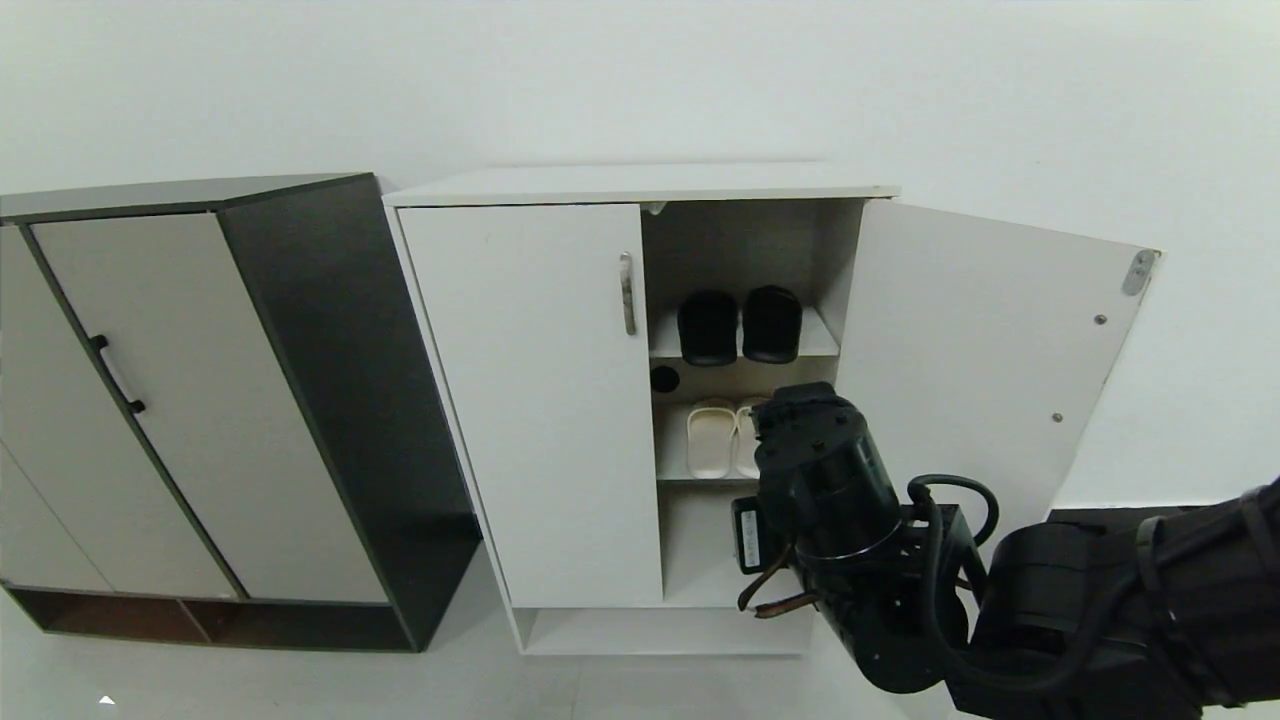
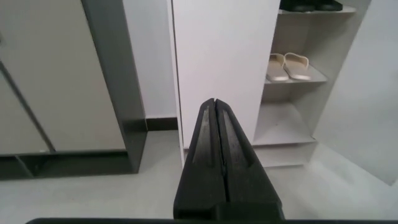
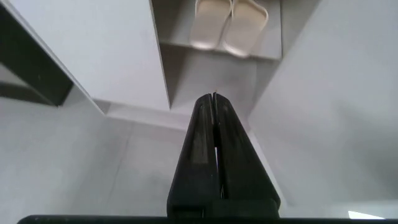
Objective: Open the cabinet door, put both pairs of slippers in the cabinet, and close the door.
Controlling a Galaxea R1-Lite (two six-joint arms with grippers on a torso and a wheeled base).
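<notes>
Both pairs are in the white two-door wooden cabinet [image 1: 640, 185]: the black slippers [image 1: 740, 325] sit on the upper shelf and the cream slippers [image 1: 712, 440] on the shelf below, toes inward. By my reading, only the closing is left. That turns on the open white right-hand door [image 1: 980, 350]. It is an upright panel hinged at the cabinet's right wall, with its free edge swung out to the robot's right. The right gripper [image 3: 215, 99], fingers pressed together and holding nothing, hovers before the opening just beside the door's inner face, so the right arm is the nearer one (the push would go leftward, towards the shelves). The left gripper [image 2: 214, 102], likewise pinched shut on nothing, hangs farther back, facing the closed left door [image 1: 530, 400]. The head view alone takes in the whole open door. The right wrist view looks down on the cream slippers from close by.
</notes>
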